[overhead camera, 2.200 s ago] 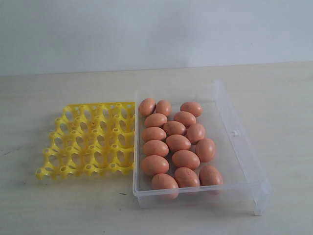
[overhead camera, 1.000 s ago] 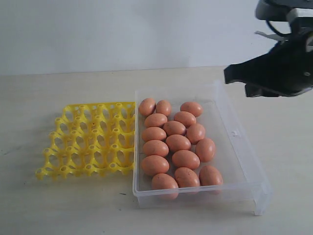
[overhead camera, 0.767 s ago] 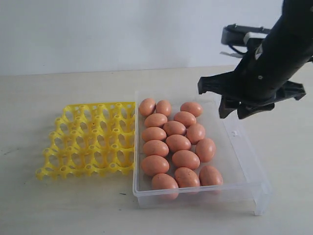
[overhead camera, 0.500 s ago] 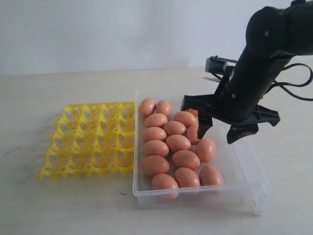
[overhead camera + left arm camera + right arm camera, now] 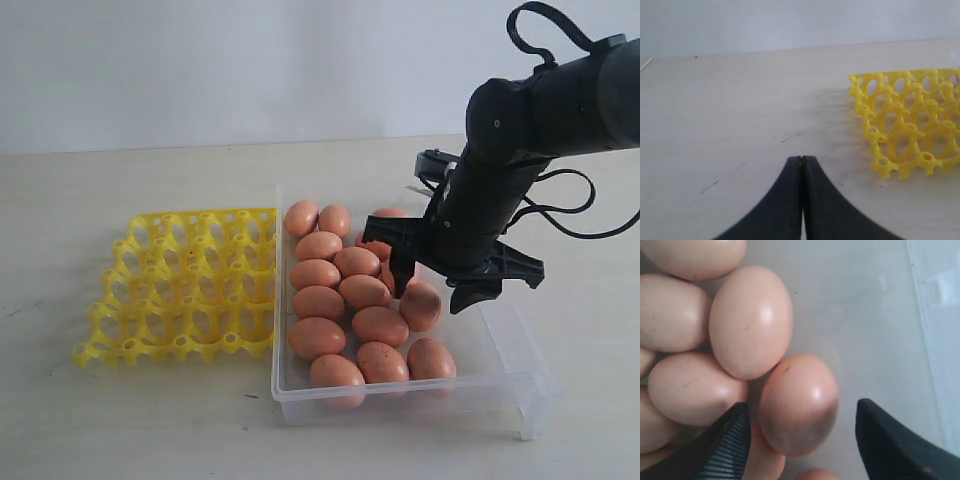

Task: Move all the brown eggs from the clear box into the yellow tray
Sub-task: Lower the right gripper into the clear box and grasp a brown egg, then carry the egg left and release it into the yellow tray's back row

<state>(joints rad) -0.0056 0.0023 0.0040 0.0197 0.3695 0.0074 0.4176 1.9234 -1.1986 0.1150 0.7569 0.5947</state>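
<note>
Brown eggs [image 5: 318,302] are all in the clear box [image 5: 505,345], packed in about 3 loose rows toward its left side. The right part of the box floor is bare. Some eggs at the back are hidden by the arm, so no exact count.

The right gripper [image 5: 432,292] is down inside the box over the right-hand row, jaws spread wide. The right wrist view shows 1 egg [image 5: 799,402] sitting between the 2 black fingers [image 5: 732,437]. It is straddled, not clamped, with a clear gap on one side. That egg touches its neighbours.

The yellow tray [image 5: 180,285] lies flat just left of the box, its edge right up against the box wall. No egg shows in any cup I can see.

The left gripper [image 5: 801,161] is closed, fingers pressed together with nothing between them. It is held well above the pale table [image 5: 100,420], near a corner of the tray.
</note>
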